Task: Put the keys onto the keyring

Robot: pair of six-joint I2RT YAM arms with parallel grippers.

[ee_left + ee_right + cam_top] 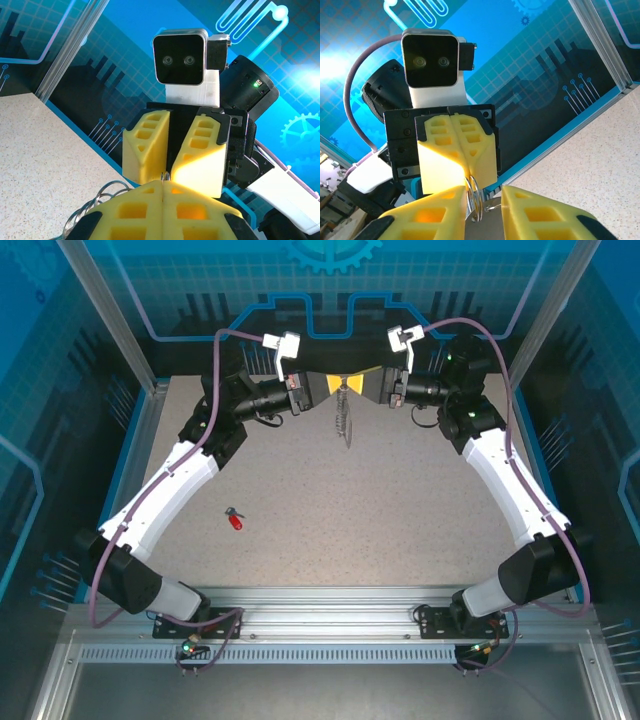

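A: From above first. Found the keyring (345, 418)?
B: Yes, dangling at the far centre over the worktop (400, 520), right where the left gripper (333, 386) and the right gripper (368, 386) meet tip to tip. Found the key (236, 523) too, red-headed, lying alone on the speckled surface, well nearer and off to the left.
A: Over to the left wrist view. Shut or open?
B: Shut tight, jaws pressed flat together, pinching a thin wire loop of the keyring at the seam. Staring straight at the right gripper opposite, with a narrow dark gap between its jaws. Worth noting the silvery rings (100, 197) bunched low on the left, just beside the closed tips.
A: And through the right wrist view?
B: Partly open — straddling a pair of thin rings and a flat grey piece just behind. Cannot tell whether touching either. Directly opposite, closed hard on one ring at the very tip.
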